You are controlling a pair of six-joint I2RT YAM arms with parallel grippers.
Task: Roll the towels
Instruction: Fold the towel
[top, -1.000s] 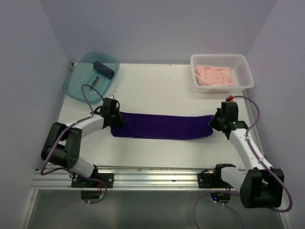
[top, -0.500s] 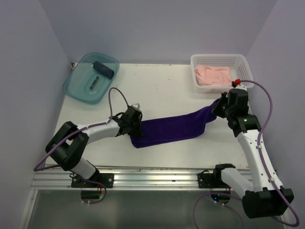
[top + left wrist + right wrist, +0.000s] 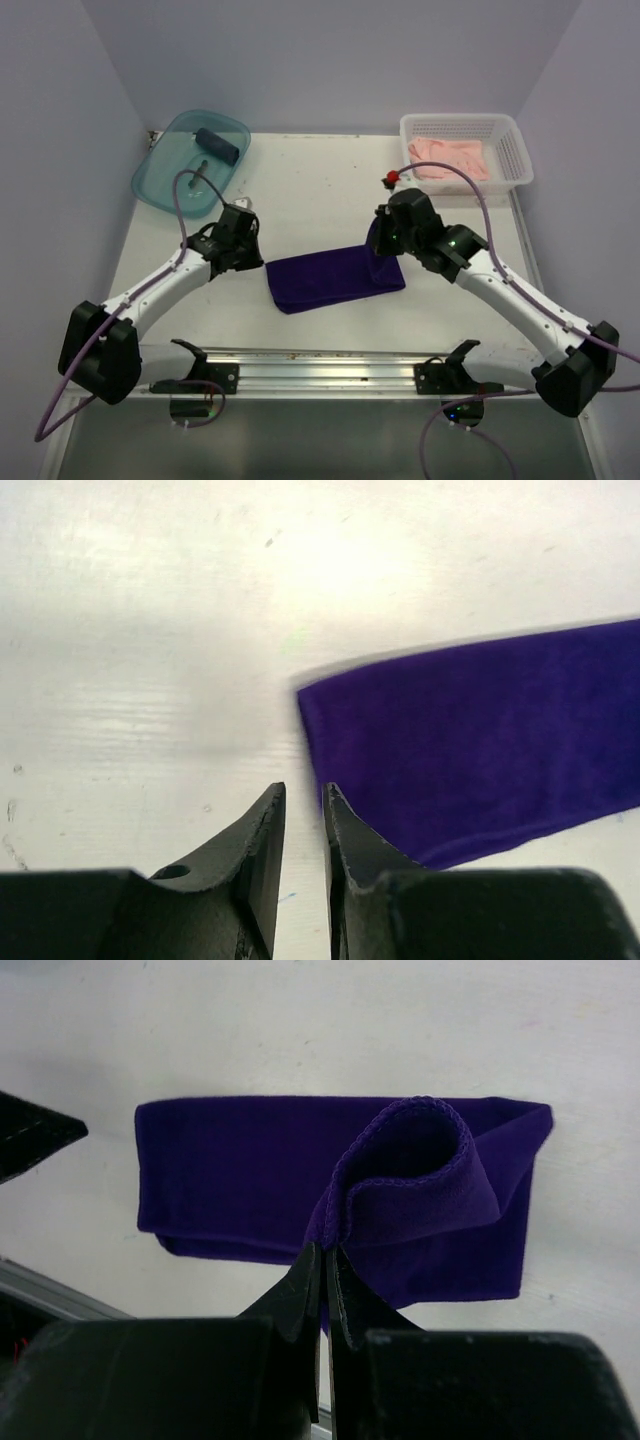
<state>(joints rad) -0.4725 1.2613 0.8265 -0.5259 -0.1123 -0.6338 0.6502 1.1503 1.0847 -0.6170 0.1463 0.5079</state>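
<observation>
I am pinching the purple towel (image 3: 335, 278) with my right gripper (image 3: 383, 243), the jaws clamped tight on its right-hand edge. In the right wrist view that gripper (image 3: 325, 1252) is biting the hem and lifting it, so the cloth (image 3: 250, 1175) is curling up into a loose loop over the flat part beneath. The rest of the towel is lying doubled over on the worktop (image 3: 320, 180), about midway between the left and right edges and nearer the near edge than the far one.

My left gripper (image 3: 248, 258) is sitting just beside the towel's left end, on its far side. In the left wrist view this gripper (image 3: 304, 795) is showing a narrow gap between its fingers (image 3: 262, 830), with bare worktop visible through it and nothing gripped; the towel's corner (image 3: 480, 740) is lying just past the right-hand finger, and I cannot tell whether they are touching.

The dark blue towel (image 3: 220, 146) is resting rolled up in the teal tub (image 3: 170, 170) at the far left corner. The pink towel (image 3: 450, 152) is lying rumpled and unrolled in the white basket (image 3: 460, 120) at the far right corner.
</observation>
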